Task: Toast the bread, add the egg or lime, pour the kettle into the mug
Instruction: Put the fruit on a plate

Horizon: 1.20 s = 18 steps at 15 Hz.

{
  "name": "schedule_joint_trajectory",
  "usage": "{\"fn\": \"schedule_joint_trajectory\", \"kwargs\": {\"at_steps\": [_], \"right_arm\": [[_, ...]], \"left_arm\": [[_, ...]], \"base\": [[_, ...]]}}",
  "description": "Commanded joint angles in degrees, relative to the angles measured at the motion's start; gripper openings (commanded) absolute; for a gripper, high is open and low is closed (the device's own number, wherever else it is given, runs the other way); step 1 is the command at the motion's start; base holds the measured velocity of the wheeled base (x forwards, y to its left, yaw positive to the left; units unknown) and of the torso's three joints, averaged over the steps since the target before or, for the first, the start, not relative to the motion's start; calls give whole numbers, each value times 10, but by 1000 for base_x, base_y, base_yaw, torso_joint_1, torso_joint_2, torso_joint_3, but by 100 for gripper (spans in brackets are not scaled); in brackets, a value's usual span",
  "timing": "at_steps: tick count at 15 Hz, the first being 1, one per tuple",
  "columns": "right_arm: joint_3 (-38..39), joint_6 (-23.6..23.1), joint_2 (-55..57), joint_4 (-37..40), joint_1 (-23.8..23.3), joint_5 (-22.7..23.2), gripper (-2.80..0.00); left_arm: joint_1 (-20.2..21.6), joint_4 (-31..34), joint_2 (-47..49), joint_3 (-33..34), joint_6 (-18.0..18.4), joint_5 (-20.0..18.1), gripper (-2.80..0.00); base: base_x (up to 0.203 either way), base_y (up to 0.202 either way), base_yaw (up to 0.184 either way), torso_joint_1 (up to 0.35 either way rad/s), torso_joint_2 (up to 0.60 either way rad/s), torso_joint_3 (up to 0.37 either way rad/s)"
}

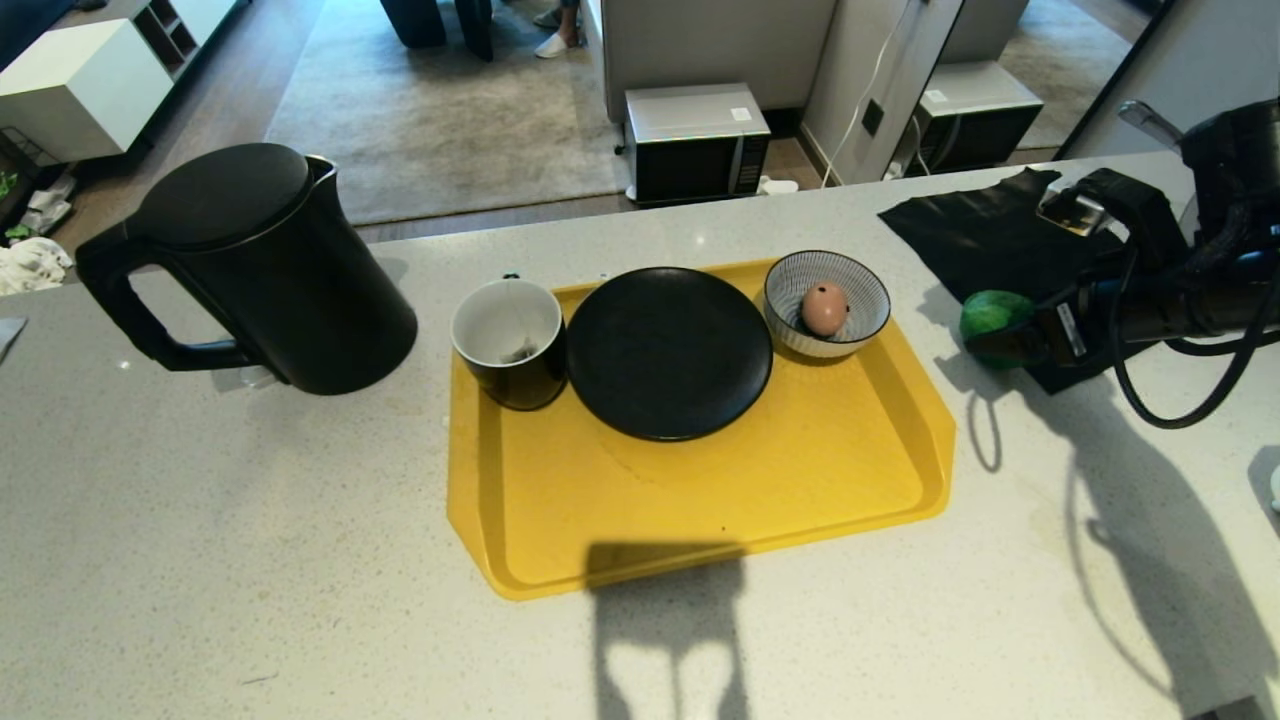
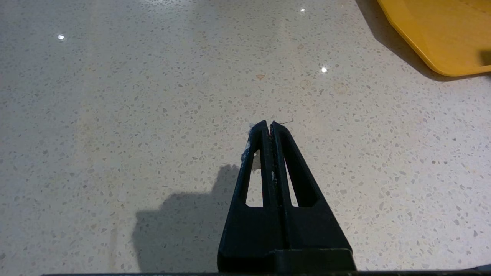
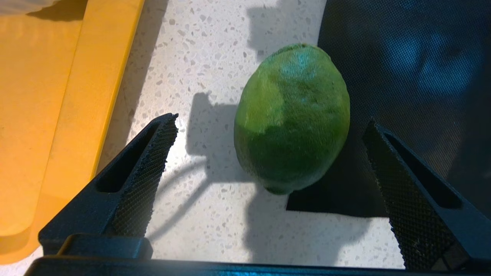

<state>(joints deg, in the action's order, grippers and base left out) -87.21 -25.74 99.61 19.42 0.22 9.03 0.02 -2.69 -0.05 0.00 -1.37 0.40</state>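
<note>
**Head view: right gripper spread at the lime, left gripper closed and idle**

Nearest lay bare speckled countertop point(image 1: 200, 560), with the left gripper point(image 2: 267, 124) poised over it, its fingers pressed together and holding nothing, a corner of the yellow tray point(image 2: 441, 34) off to one side. On the tray point(image 1: 700, 500), toward its far edge, stood the mug point(image 1: 510, 345) at left, a black plate point(image 1: 668, 350) in the middle, and a striped bowl point(image 1: 828, 302) at right holding an egg point(image 1: 824, 308). The kettle point(image 1: 260, 270) stood on the counter left of the tray. Right of the tray, the lime point(image 1: 990, 315) rested half on counter, half on a black cloth point(image 1: 990, 235). The right gripper point(image 3: 270, 126) had its fingers wide apart either side of the lime point(image 3: 292, 117), not touching it.
</note>
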Motion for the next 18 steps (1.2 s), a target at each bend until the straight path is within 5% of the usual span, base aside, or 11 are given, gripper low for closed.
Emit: {"fn": "schedule_joint_trajectory", "kwargs": {"at_steps": [1,18], "right_arm": [[-8,-2,16,1,2,-1,0],[-45,-2,61,0,1,-10,0]], "left_arm": [[0,0,0,10,0,0,-280],[0,0,0,10,0,0,-280]], "base": [[0,0,0,0,0,0],[0,0,0,0,0,0]]}}
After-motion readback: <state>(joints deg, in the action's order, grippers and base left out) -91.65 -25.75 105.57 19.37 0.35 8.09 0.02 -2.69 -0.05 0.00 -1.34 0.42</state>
